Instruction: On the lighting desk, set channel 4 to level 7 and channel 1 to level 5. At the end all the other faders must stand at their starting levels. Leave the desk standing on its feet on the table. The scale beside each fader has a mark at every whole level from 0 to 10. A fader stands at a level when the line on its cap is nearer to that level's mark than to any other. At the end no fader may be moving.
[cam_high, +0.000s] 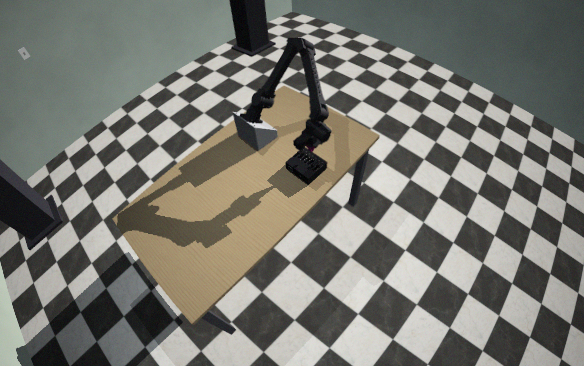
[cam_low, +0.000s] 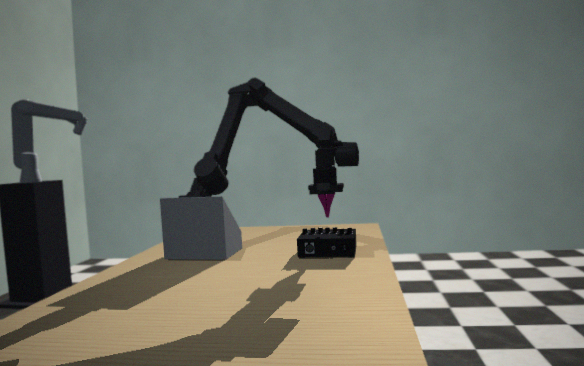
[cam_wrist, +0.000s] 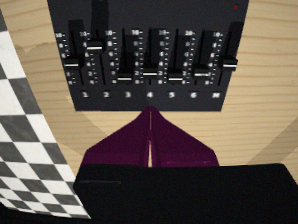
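Fader caps (cam_wrist: 150, 74) legible from wrist only

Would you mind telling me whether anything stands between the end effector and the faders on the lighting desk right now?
Nothing visible does. The shut end effector hangs above the lighting desk with open air beneath its tip. In the wrist view the row of fader caps lies uncovered ahead of the closed fingers.

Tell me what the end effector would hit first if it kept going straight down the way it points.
The shut end effector points down, hanging above the lighting desk. It would probably meet the desk's top, near the faders or the front edge; exact depth is unclear.
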